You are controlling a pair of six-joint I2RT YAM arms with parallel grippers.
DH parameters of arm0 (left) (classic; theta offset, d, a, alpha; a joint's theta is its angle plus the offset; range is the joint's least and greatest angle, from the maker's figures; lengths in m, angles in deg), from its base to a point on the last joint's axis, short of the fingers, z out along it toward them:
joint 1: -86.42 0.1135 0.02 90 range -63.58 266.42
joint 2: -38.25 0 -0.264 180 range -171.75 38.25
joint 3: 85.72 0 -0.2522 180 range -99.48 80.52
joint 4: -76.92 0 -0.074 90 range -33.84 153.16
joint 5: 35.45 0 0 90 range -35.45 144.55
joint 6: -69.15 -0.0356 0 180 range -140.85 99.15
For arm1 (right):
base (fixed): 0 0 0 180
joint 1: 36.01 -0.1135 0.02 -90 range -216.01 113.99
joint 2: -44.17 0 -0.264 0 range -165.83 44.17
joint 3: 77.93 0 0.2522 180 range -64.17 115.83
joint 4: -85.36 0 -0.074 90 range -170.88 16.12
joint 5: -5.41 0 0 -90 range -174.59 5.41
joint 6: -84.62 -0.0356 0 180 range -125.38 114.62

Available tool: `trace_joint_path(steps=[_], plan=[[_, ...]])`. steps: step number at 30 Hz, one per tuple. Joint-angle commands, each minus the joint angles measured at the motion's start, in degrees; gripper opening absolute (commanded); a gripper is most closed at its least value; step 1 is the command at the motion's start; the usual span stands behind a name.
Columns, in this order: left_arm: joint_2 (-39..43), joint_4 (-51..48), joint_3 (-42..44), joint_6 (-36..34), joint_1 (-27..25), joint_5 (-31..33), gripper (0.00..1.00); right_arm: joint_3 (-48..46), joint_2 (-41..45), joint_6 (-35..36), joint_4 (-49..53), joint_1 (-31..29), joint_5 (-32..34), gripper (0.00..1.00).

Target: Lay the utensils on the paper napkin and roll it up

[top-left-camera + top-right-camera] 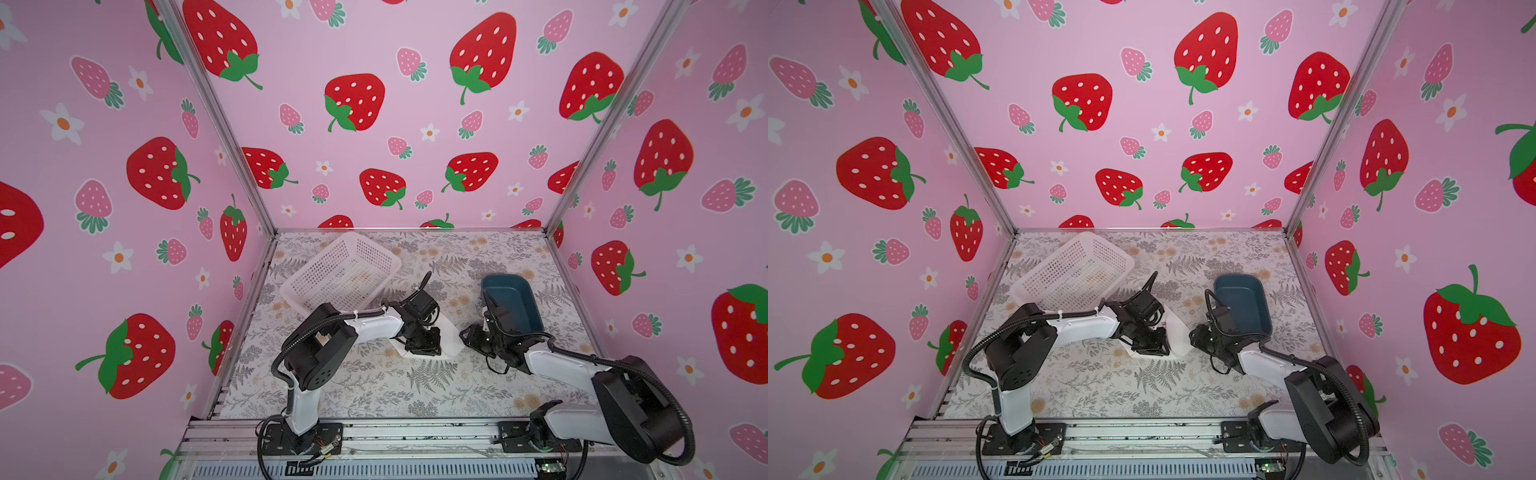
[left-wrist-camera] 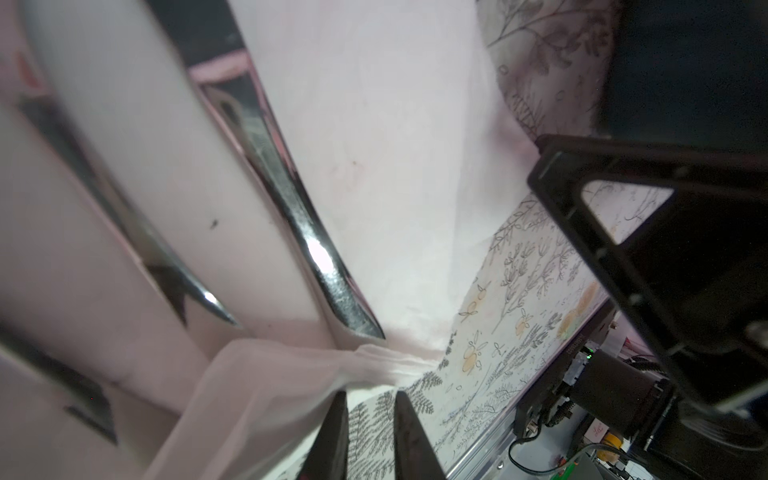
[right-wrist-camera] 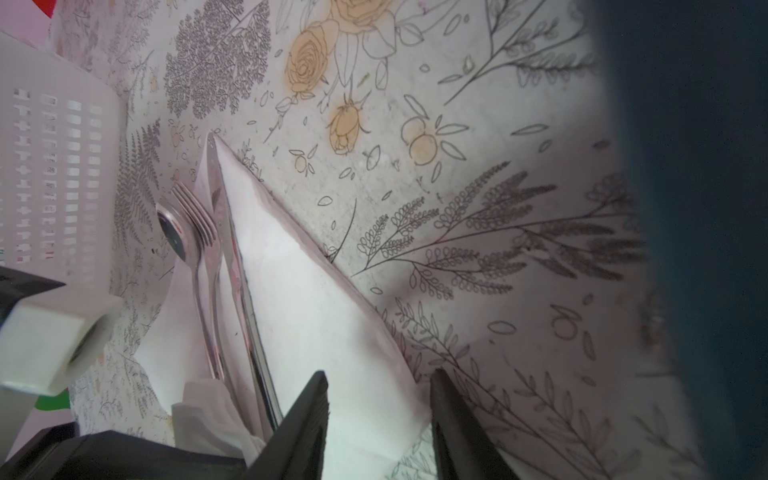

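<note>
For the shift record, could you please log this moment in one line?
cutlery: on napkin, not rolled | left gripper: slightly open, at napkin | right gripper: open over napkin edge

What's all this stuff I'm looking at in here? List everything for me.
paper napkin: one, white, mid-table, under the cutlery, one edge lifted.
utensils: three, shiny silver (spoon, fork, knife), side by side on the napkin.
basket: one, white mesh, back left of the table.
tub: one, dark blue, right side of the table.
table cover: one, pale with grey ferns and yellow flowers.
walls: three, pink with strawberries, around the table.
left arm, right arm: white and black, reaching in from the near edge.
left hand: black, fingers close together at the napkin's lifted edge.
right hand: black, fingers apart, over the napkin's other edge.
</note>
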Motion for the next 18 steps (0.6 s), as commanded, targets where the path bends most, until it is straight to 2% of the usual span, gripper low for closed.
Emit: trace_joint_path(steps=[1, 8, 18], plan=[[-1.1, -1.4, -2.2, -0.6, -0.3, -0.8, 0.22, -2.7, -0.6, -1.5, 1.2, 0.3, -2.8, 0.42], [-1.0, -1.5, -2.2, -0.8, -0.3, -0.8, 0.22, -5.3, 0.6, -1.0, -5.1, 0.3, -8.2, 0.42], [-1.1, -2.0, -2.5, -1.1, -0.3, -0.8, 0.22, -4.1, -3.8, -0.2, -10.8, 0.3, -10.2, 0.39]])
